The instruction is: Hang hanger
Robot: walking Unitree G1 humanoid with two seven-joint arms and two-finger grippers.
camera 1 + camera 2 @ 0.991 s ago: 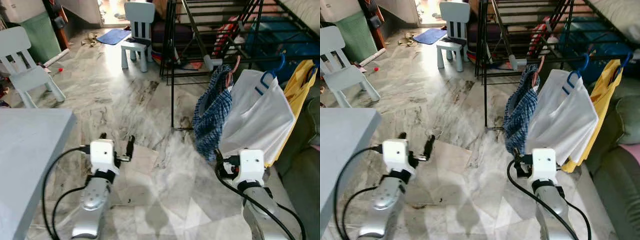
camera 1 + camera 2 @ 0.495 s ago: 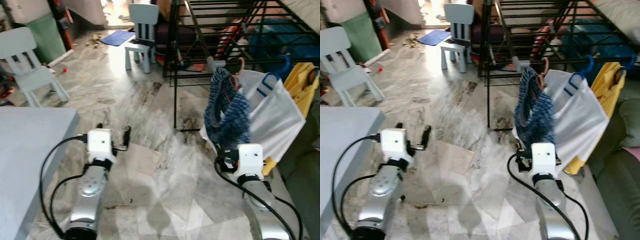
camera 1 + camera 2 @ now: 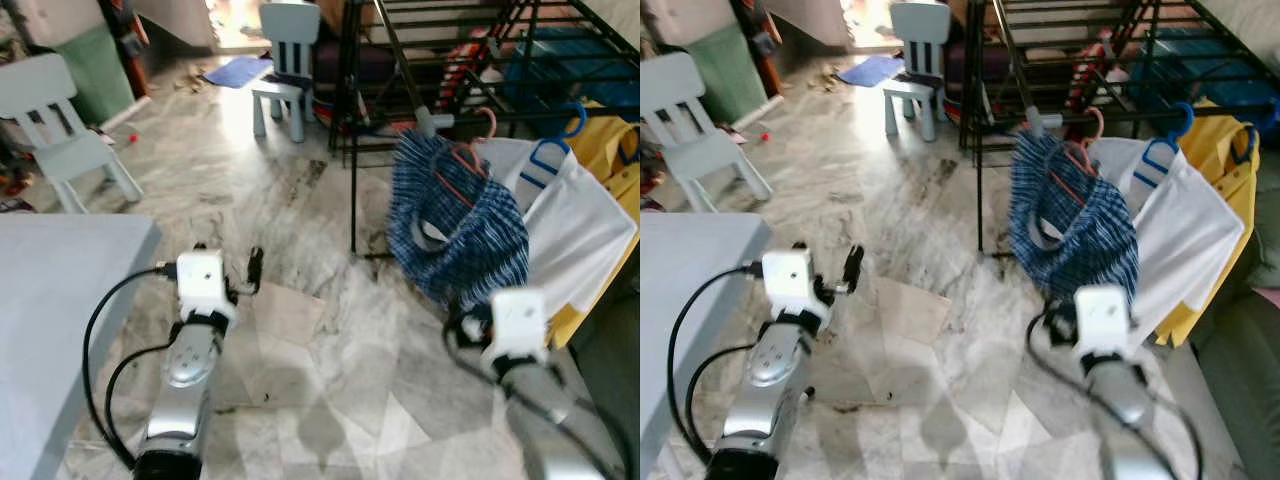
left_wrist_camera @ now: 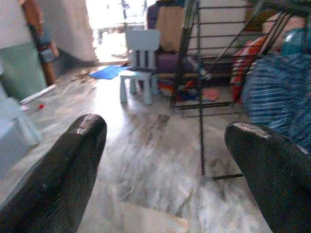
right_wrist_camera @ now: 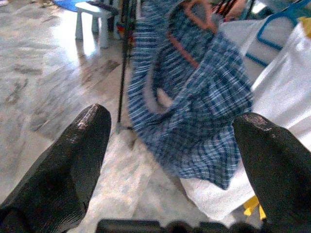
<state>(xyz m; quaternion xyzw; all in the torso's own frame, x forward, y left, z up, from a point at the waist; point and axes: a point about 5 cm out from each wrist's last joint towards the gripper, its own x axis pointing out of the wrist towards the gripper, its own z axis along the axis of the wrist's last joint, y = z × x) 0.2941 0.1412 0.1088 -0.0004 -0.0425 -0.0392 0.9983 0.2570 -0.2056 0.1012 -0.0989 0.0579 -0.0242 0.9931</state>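
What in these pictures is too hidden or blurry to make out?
- Right gripper: in the eye views its white wrist block covers the fingers, and motion blurs the arm.
- Blue hanger: the white shirt covers its lower half.
- Yellow garment: mostly behind the white shirt.
- Rack: its top runs past the edge.

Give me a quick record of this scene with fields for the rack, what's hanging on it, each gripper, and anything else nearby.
rack: black drying rack, ahead on the right
hanging: blue checked garment on a pink hanger; white garment on a blue hanger; yellow garment
left gripper: open, empty
right gripper: open, empty, facing the checked garment
nearby: grey table, two small chairs
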